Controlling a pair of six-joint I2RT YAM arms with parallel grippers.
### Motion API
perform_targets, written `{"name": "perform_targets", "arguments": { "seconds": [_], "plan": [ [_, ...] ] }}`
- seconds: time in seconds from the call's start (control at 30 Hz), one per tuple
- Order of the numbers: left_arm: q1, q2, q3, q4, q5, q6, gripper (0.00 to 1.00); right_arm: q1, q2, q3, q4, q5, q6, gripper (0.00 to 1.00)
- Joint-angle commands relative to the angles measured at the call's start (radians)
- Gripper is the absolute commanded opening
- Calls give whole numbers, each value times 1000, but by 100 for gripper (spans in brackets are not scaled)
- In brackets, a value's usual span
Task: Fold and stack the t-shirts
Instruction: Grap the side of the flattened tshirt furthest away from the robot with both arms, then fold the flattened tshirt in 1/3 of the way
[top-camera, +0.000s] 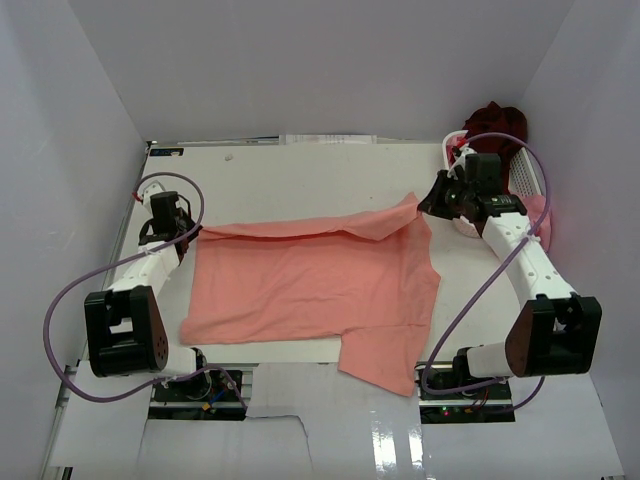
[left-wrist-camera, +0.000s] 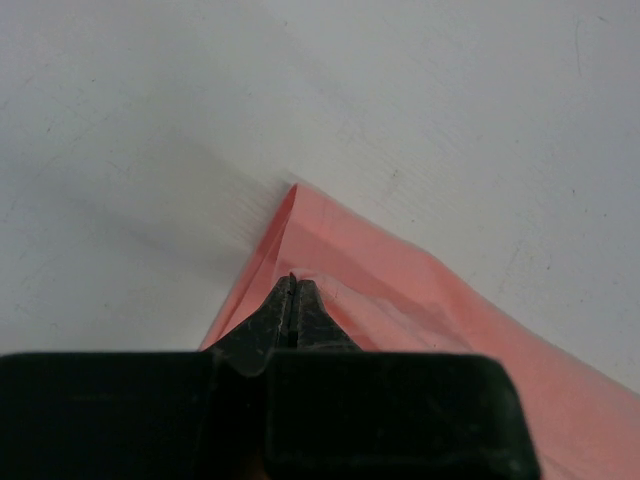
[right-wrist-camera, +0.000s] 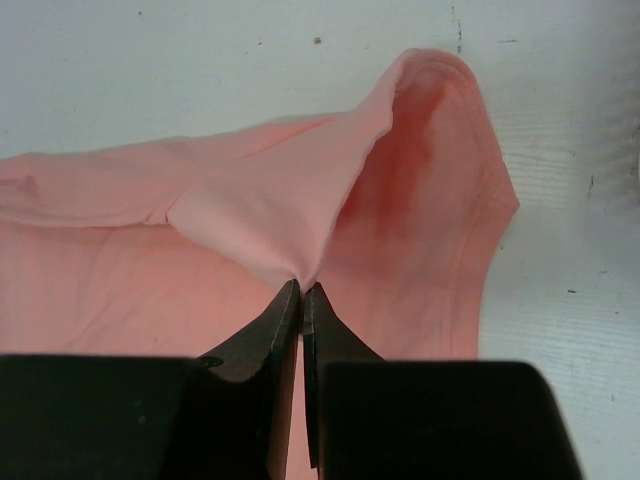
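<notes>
With left jaws and right jaws each clamped on an edge of the salmon-pink t-shirt (top-camera: 310, 290), best move both evenly so the cloth between them runs taut.

The salmon-pink t-shirt (top-camera: 310, 290) is noted as plain, the maroon t-shirt (top-camera: 497, 120) as dark, the basket (top-camera: 528, 175) and table (top-camera: 300, 175) as white.

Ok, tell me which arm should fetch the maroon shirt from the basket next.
Right, probably: the right gripper is beside the basket with the maroon shirt, though shut on the salmon-pink shirt; the left gripper is far across.
</notes>
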Motion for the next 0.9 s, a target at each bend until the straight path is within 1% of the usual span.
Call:
{"name": "perform_targets", "arguments": {
  "seconds": [0.0,0.57,0.87],
  "plan": [
    [4,-60,-15,-23,-2,-11,0,3,-45,-26,-11,12,-10,8],
    [5,-60,-44,-99,0,-31,0,9,-103,-118,-56,18,-17,8],
    [5,-12,-69,-158,18,-60,0,14,-111,-164,-80,31,-13,8]
  ]
}}
